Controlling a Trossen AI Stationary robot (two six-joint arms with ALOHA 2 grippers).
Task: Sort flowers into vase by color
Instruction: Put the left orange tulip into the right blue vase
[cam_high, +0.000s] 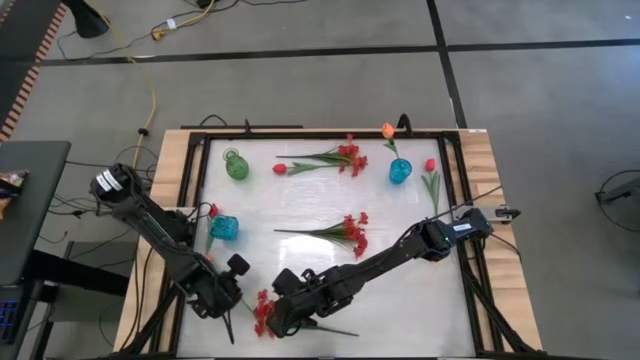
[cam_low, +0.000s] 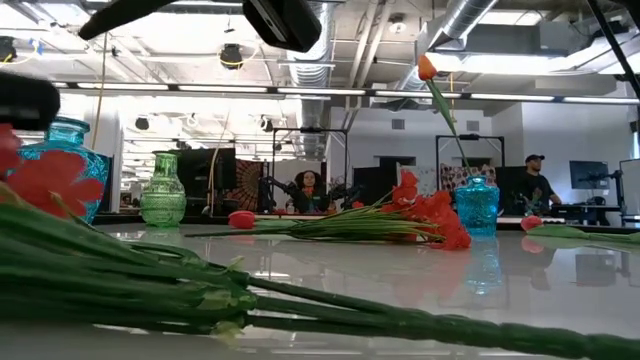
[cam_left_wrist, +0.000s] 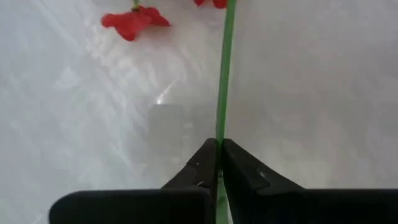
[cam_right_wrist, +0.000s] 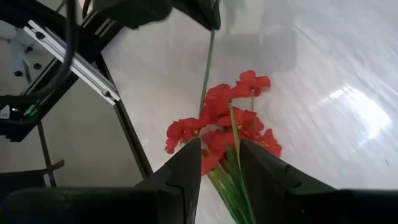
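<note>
1. My left tool (cam_high: 231, 322) sits at the near-left corner of the glossy white tabletop (cam_high: 400, 300). In the left wrist view its dark fingers (cam_left_wrist: 239, 169) are pressed together on a single thin green stem (cam_left_wrist: 223, 87), so it is holding that stem.
2. My right tool (cam_high: 272, 322) is just beside the left one, reaching across from the right side. In the right wrist view its fingers (cam_right_wrist: 186, 165) stand narrowly apart, straddling the stems of a bushy red small-blossom spray (cam_right_wrist: 227, 118) lying on the tabletop; I cannot tell whether they touch the stems.
3. From above, that same spray's red blossoms (cam_high: 263, 312) lie between the two tools, with its stems trailing off to the right under the right arm.
4. A second red spray (cam_high: 345, 230) lies flat in the middle of the tabletop, and a third (cam_high: 343, 156) lies near the far edge with a red-pink tulip bud (cam_high: 280, 168) at its left end.
5. A green glass vase (cam_high: 236, 165) stands at the far left.
6. A teal glass vase (cam_high: 400, 171) at the far right holds an orange tulip bud (cam_high: 388, 130), upright but leaning in the low view.
7. Another teal vase (cam_high: 223, 228) stands on the left side near the left arm, with a red bloom (cam_high: 212, 211) beside it.
8. One more red-pink tulip (cam_high: 430, 166) lies well to the right, near the frame rail.
</note>
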